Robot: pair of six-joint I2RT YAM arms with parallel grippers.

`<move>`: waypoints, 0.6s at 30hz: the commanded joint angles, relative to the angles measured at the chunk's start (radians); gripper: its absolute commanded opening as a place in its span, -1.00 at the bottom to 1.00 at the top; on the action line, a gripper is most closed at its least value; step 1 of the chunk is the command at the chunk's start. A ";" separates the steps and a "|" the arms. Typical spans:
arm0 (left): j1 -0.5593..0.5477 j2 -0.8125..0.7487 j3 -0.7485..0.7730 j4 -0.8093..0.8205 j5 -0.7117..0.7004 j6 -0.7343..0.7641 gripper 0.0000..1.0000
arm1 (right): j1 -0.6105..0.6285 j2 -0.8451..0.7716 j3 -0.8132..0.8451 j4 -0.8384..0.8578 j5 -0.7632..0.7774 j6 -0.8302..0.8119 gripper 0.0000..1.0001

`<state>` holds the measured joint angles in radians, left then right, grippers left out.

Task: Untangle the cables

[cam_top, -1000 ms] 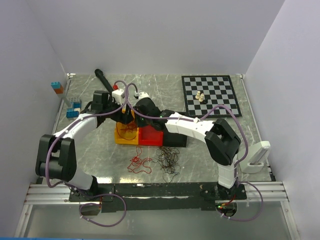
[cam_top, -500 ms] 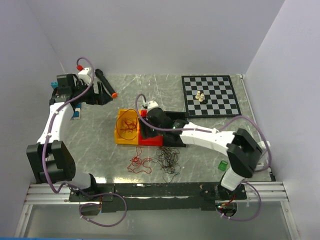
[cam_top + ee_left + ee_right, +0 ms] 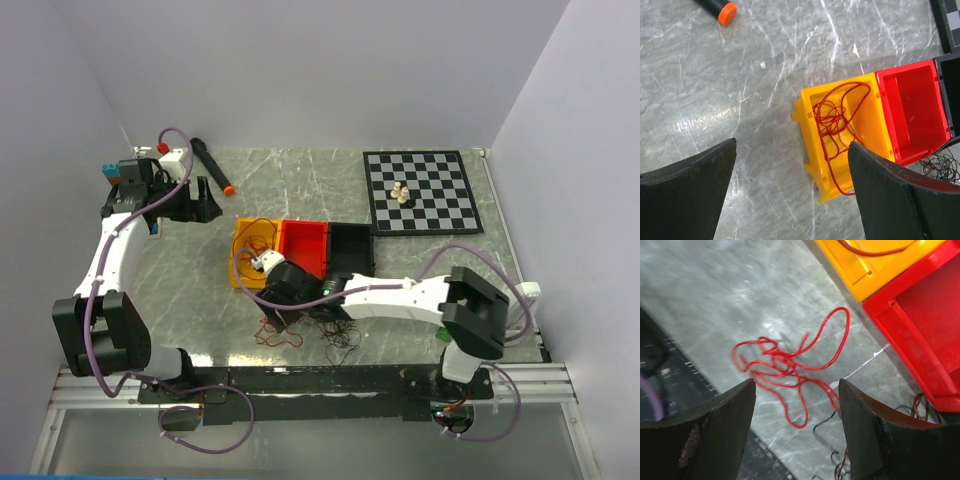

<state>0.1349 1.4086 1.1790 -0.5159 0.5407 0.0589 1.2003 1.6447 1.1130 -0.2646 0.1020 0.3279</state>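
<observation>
The table (image 3: 430,290) carries a row of three bins: yellow bin (image 3: 812,167), red bin (image 3: 912,110), black bin (image 3: 352,250). The left hand (image 3: 792,150) is released and empty, out to the left of the bins. The right hand (image 3: 796,385) is released and empty, directly over the loose red cable (image 3: 785,365) on the table. This cable's longest loop points toward the yellow bin. A second red cable (image 3: 837,112) lies lengthwise inside the yellow bin. The dark cable tangle (image 3: 340,325) lies on the table near the loose one.

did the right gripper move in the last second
Yes: in the top view the right gripper moved from over the yellow bin toward the near edge of the table, now hovering over the red cable in front of that bin.
</observation>
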 commanded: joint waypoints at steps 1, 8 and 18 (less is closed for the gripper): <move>-0.001 -0.053 -0.024 -0.001 -0.030 0.022 0.93 | 0.004 0.072 0.094 -0.035 0.030 -0.018 0.45; 0.000 -0.068 -0.042 0.005 -0.050 0.041 0.93 | 0.002 0.136 0.127 0.010 -0.011 -0.007 -0.03; 0.000 -0.066 -0.042 0.020 -0.061 0.033 0.93 | -0.016 0.024 0.139 0.018 -0.039 -0.036 -1.00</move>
<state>0.1349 1.3693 1.1332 -0.5205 0.4881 0.0891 1.1942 1.7592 1.2007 -0.2726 0.0765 0.3122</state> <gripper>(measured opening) 0.969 0.008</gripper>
